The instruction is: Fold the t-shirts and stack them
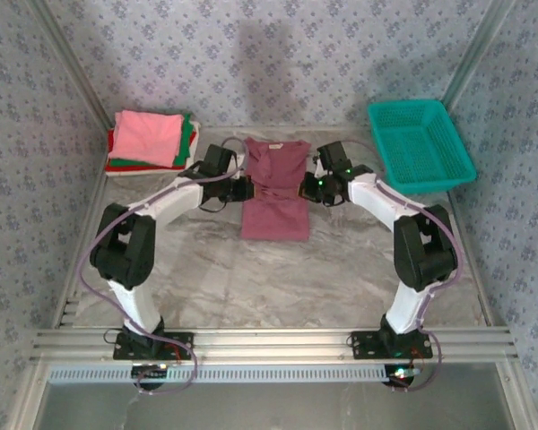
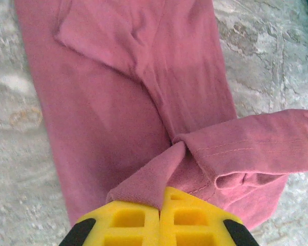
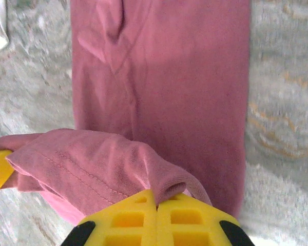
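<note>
Maroon cotton lies lengthwise at the middle of the marbled table (image 1: 278, 278) in the top view. This maroon t-shirt (image 1: 275, 206) is narrowed to a long strip running away from the arm bases. The left gripper (image 1: 244, 188) meets its left edge and the right gripper (image 1: 307, 188) its right edge, both about halfway along, where the cloth pinches inward. In the far left corner sits a stack of folded t-shirts (image 1: 151, 141), pink on top with green, red and white edges beneath. A teal basket (image 1: 421, 143) stands in the far right corner, well apart from the shirt.

In the left wrist view, the left gripper (image 2: 160, 205) is clenched on a raised fold of the maroon t-shirt (image 2: 118, 102), its 2 yellow fingers pressed together with cloth pinched between them. A hemmed band of fabric stretches to the right, where a yellow finger of the other arm shows at the frame edge.

In the right wrist view, the right gripper (image 3: 156, 202) is clamped on a bunched fold of the maroon t-shirt (image 3: 185, 87), lifting a stitched hem off the flat layer below. That band runs left to 1 yellow finger at the edge. The stack's white and red edge shows at top left.
</note>
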